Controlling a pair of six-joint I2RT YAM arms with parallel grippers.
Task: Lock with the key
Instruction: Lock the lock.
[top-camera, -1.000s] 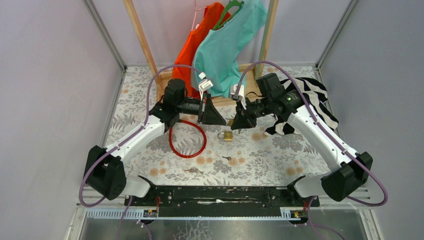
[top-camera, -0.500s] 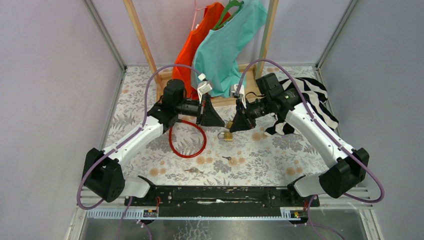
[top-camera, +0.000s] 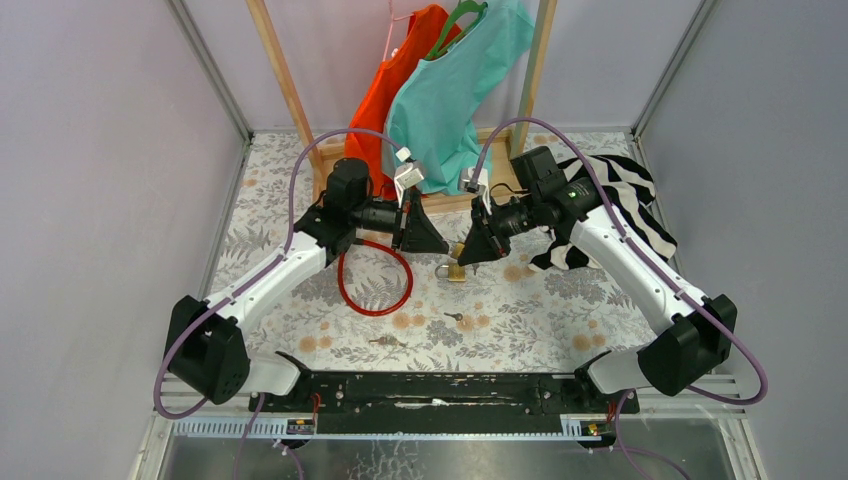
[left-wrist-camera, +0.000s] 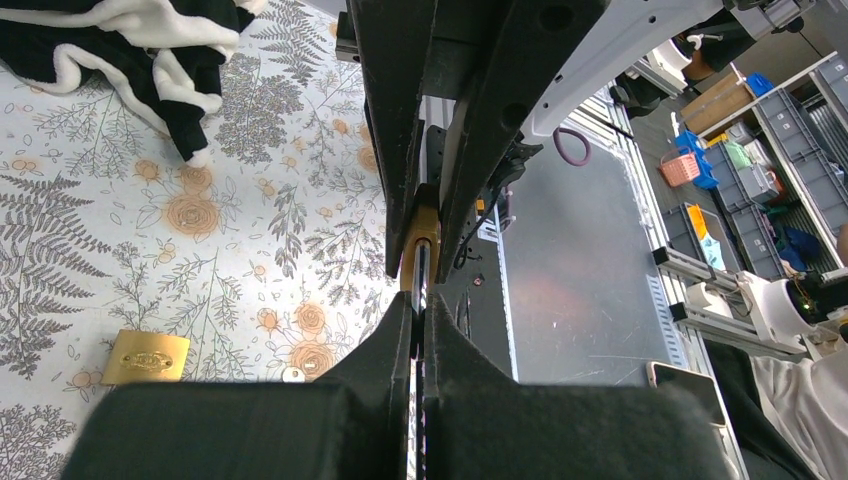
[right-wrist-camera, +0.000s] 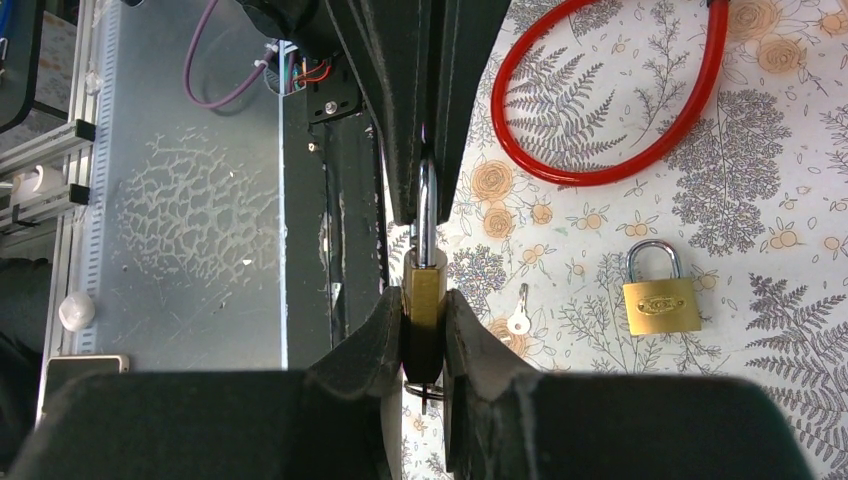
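Note:
A brass padlock (right-wrist-camera: 424, 290) is held in the air between both grippers. My right gripper (right-wrist-camera: 425, 300) is shut on its brass body. Coming from the other side, my left gripper (left-wrist-camera: 418, 305) is shut on its steel shackle (right-wrist-camera: 427, 210). A key ring with a key's end (right-wrist-camera: 424, 392) shows under the body, between my right fingers. In the top view the two grippers meet tip to tip, left (top-camera: 440, 243) and right (top-camera: 468, 252), above the floral table.
A second brass padlock (top-camera: 453, 272) lies shut on the table just below the grippers. Loose keys lie nearer the bases (top-camera: 455, 318) (top-camera: 385, 341). A red cable loop (top-camera: 375, 280) lies left. Striped cloth (top-camera: 620, 200) and hanging shirts (top-camera: 440, 90) are behind.
The right arm shifted slightly and its gripper settled a little lower on the padlock. The left gripper stays clamped on the shackle.

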